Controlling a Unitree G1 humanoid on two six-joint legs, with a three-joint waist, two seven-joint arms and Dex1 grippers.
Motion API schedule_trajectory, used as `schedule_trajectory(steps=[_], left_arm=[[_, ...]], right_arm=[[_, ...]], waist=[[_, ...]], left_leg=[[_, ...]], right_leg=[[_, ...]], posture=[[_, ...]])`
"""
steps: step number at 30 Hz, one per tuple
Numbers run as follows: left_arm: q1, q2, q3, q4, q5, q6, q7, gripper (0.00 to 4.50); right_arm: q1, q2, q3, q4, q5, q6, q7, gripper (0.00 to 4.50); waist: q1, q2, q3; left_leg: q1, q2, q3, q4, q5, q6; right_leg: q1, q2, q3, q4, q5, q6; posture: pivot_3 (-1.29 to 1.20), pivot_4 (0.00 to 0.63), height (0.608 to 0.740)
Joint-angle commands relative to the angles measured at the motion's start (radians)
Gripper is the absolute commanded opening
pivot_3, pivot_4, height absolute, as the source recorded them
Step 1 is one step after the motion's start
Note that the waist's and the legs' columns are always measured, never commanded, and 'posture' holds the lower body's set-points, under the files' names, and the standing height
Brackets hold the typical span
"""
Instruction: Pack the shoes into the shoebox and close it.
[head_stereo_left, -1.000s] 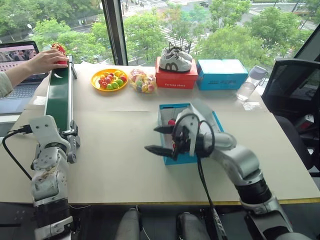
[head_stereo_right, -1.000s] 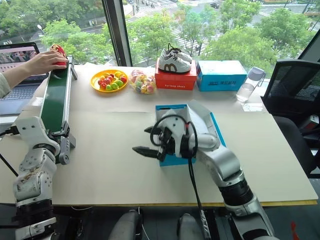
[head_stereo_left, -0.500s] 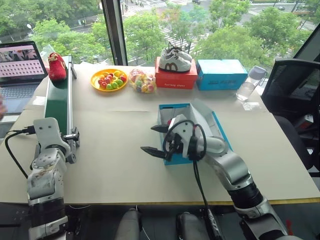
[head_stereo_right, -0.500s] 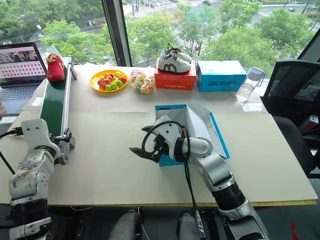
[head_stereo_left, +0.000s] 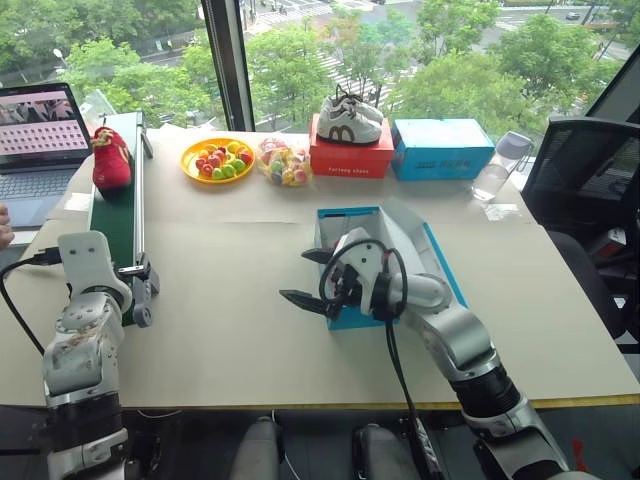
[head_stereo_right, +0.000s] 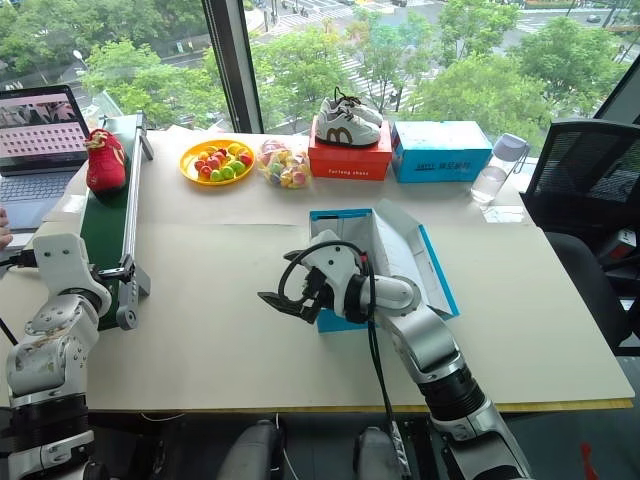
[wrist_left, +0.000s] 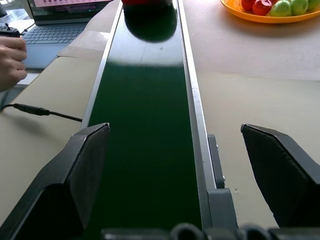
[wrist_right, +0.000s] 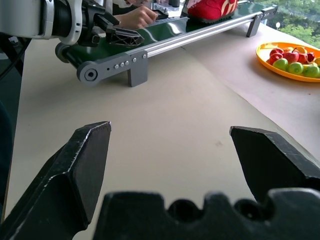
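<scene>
**Red shoe on conveyor, blue shoebox open, both grippers empty**

- Red shoe (head_stereo_left: 112, 157): lies on the far end of the green conveyor belt (head_stereo_left: 118, 215), well apart from both grippers.
- Left gripper (wrist_left: 180, 170): at the near end of the belt, fingers spread wide to either side of it, holding nothing.
- Right gripper (head_stereo_left: 312, 277): fingers spread wide, empty, above the table (head_stereo_left: 230, 330) just beside the near left corner of the shoebox.
- Shoebox (head_stereo_left: 440, 265): bright blue, lid open, mid-table; a small red item shows inside.
- Person's hand (wrist_left: 11, 62): beside the laptop (head_stereo_left: 35, 140).
</scene>
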Motion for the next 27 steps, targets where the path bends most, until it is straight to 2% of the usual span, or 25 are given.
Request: schedule_trajectory(steps=[1, 27], left_arm=[[-0.01, 0.011, 0.01, -0.019, 0.004, 0.003, 0.001, 4.5], [-0.03, 0.042, 0.047, -0.006, 0.036, -0.049, 0.04, 4.5]], right_arm=[[-0.007, 0.004, -0.008, -0.026, 0.002, -0.007, 0.0, 4.48], [0.004, -0.002, -0.001, -0.018, -0.02, -0.006, 0.001, 4.48]], waist=[[0.0, 0.0, 0.0], [0.0, 0.0, 0.0]], left_leg=[[0.0, 0.0, 0.0, 0.0, 0.0, 0.0], [0.0, 0.0, 0.0, 0.0, 0.0, 0.0]], right_leg=[[0.0, 0.0, 0.0, 0.0, 0.0, 0.0], [0.0, 0.0, 0.0, 0.0, 0.0, 0.0]], posture=[[0.0, 0.15, 0.738], [0.0, 0.15, 0.738]])
